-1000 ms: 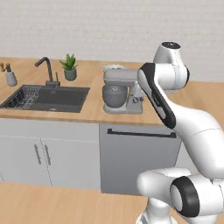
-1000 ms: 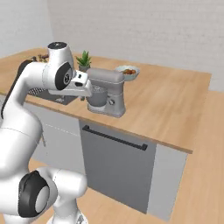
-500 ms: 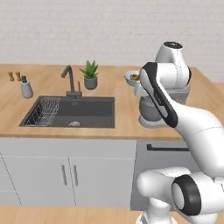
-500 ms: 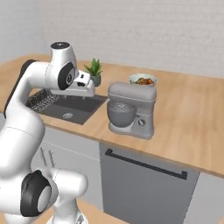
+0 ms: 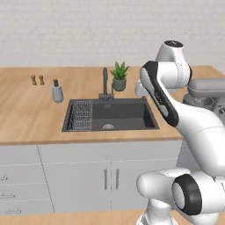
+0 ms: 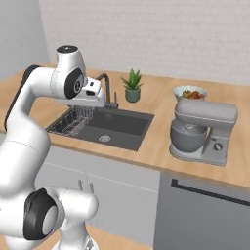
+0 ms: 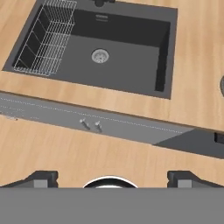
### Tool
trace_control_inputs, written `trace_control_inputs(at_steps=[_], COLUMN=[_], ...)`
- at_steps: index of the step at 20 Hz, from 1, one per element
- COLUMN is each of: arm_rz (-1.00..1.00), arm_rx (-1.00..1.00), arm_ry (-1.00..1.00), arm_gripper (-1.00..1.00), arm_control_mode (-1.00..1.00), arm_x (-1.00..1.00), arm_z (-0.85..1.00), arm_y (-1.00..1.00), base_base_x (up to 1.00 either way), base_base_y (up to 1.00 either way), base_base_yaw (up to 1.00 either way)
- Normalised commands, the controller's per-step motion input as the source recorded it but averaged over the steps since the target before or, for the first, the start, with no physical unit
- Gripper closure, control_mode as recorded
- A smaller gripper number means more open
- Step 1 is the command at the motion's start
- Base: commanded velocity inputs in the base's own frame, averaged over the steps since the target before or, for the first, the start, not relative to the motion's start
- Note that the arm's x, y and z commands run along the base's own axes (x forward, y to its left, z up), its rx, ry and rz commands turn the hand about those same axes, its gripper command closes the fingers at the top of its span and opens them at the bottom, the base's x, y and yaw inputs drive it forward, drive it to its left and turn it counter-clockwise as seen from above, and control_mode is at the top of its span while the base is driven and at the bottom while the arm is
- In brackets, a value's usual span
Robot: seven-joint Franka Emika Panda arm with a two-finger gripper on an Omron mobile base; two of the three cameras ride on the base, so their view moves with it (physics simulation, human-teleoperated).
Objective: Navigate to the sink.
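The sink (image 5: 129,115) is a dark grey basin sunk in the wooden counter, just left of the middle of the left base view. It has a round drain (image 5: 108,126), a wire rack (image 5: 82,115) at its left side and a tall dark faucet (image 5: 105,81) behind it. From the right the sink (image 6: 122,124) lies left of centre. My gripper (image 7: 112,178) is open and holds nothing; its fingertips (image 7: 41,178) stand wide apart. It hangs over the floor in front of the counter, looking down on the sink (image 7: 127,48), rack (image 7: 43,37) and drain (image 7: 100,55).
A potted plant (image 5: 119,75) stands behind the sink. To its right are a grey stand mixer (image 6: 202,129) and a bowl of food (image 6: 190,93). A soap dispenser (image 5: 57,91) and two small shakers (image 5: 37,80) stand at the left. Below are cabinet doors (image 5: 110,176) and a dishwasher (image 6: 205,215).
The whole picture has shifted: the base has driven left along the counter. The sink has come from the left toward the middle, the mixer has slid right. The arm's pose is unchanged.
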Motion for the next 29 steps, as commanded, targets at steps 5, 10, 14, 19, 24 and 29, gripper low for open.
trace_control_inputs(at_steps=[5,10,14,19,24,29], arm_rz=[0.0,0.0,0.0,0.0,0.0,0.0], arm_rx=[0.0,0.0,0.0,0.0,0.0,0.0], arm_ry=[0.0,0.0,0.0,0.0,0.0,0.0], arm_gripper=[-1.0,-1.0,-1.0,-1.0,-1.0,-1.0], arm_control_mode=[1.0,1.0,1.0,1.0,1.0,1.0], arm_x=[0.0,0.0,0.0,0.0,0.0,0.0], arm_z=[0.0,0.0,0.0,0.0,0.0,0.0], arm_y=[0.0,0.0,0.0,0.0,0.0,0.0], base_base_x=[0.0,0.54,0.85,0.36,0.26,0.49], base_base_y=[0.46,-0.12,-0.2,-0.07,0.07,0.31], base_base_yaw=[-0.12,-0.09,-0.12,-0.09,-0.05,-0.1])
